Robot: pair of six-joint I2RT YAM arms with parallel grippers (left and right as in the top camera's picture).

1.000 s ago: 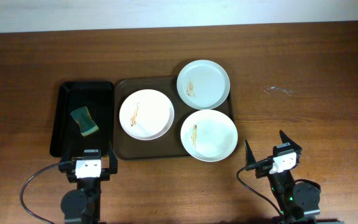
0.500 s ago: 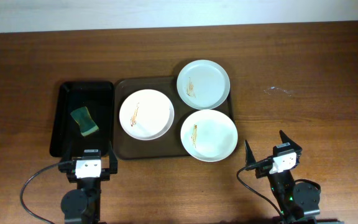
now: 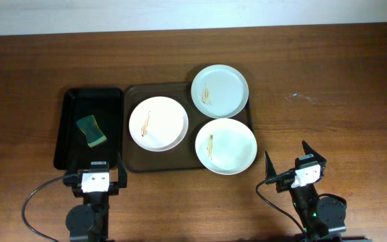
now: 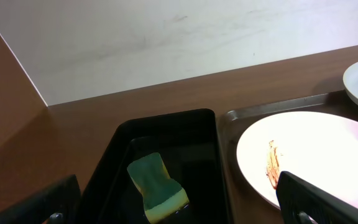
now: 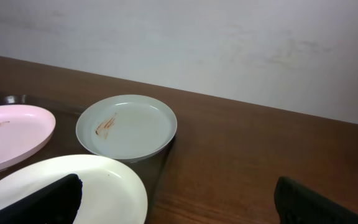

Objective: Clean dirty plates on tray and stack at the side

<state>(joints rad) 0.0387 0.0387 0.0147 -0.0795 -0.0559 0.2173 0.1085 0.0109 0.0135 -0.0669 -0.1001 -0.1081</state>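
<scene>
Three white plates lie on the dark brown tray (image 3: 134, 161): a left plate (image 3: 158, 123), a far plate (image 3: 220, 91) and a near right plate (image 3: 226, 146). Each has a thin brown smear. The left plate (image 4: 316, 155) shows in the left wrist view; the far plate (image 5: 127, 126) and the near plate (image 5: 73, 190) show in the right wrist view. My left gripper (image 3: 94, 180) is open and empty near the table's front edge, below the black tray. My right gripper (image 3: 293, 168) is open and empty at the front right, apart from the near plate.
A narrow black tray (image 3: 72, 144) stands left of the brown tray and holds a green and yellow sponge (image 3: 91, 130), also in the left wrist view (image 4: 157, 186). Bare wooden table (image 3: 328, 101) lies right of the tray. A pale wall (image 4: 166, 37) runs behind.
</scene>
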